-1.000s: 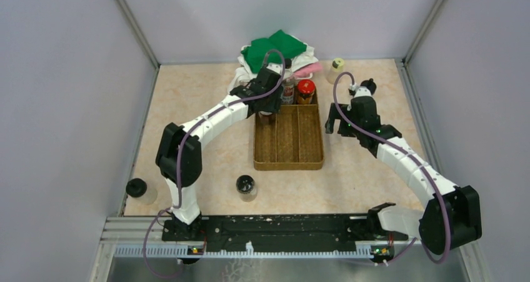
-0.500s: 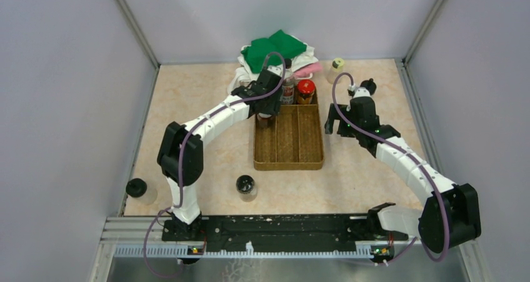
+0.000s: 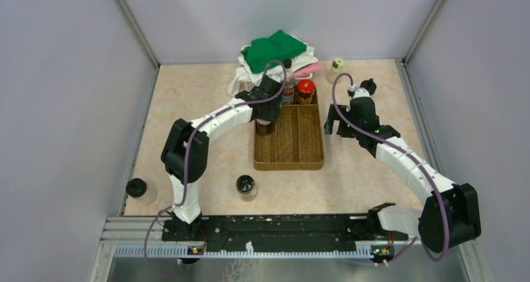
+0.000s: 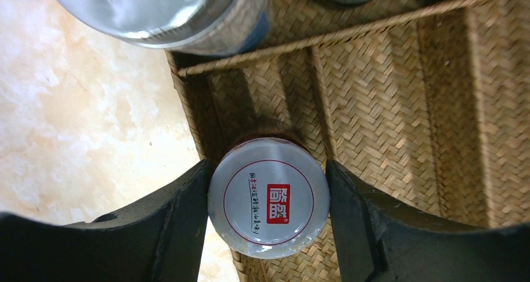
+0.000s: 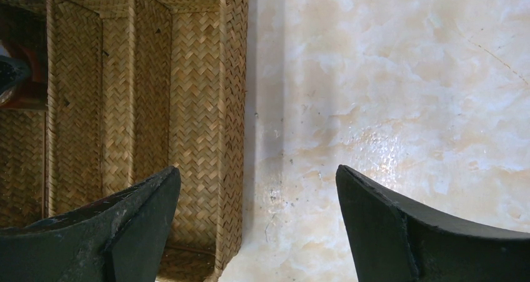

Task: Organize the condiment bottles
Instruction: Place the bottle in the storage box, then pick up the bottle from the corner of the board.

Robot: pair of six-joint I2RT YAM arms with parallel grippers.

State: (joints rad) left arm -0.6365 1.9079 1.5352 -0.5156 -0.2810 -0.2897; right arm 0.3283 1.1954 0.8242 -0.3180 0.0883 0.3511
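My left gripper (image 4: 267,172) is opening around a grey-lidded jar (image 4: 269,197) with a red logo, both fingers close beside its lid. The jar (image 3: 264,127) is in the left compartment of the brown woven tray (image 3: 300,147). At the tray's far end stand a tall black-capped bottle (image 3: 287,82) and a red-lidded jar (image 3: 305,91). A shiny-lidded jar (image 4: 162,7) shows beyond the tray's cross divider (image 4: 350,32). My right gripper (image 5: 257,172) hangs open and empty over the tray's right rim (image 5: 232,107) and the bare table.
A yellowish-lidded bottle (image 3: 336,69) stands at the back right. A black-lidded jar (image 3: 245,186) and a black-capped bottle (image 3: 139,190) stand near the front left. Green and white cloths (image 3: 275,50) are piled behind the tray. Walls close in on three sides.
My left gripper has lowered the grey-lidded jar into the tray's left compartment. The right arm has stayed where it was.
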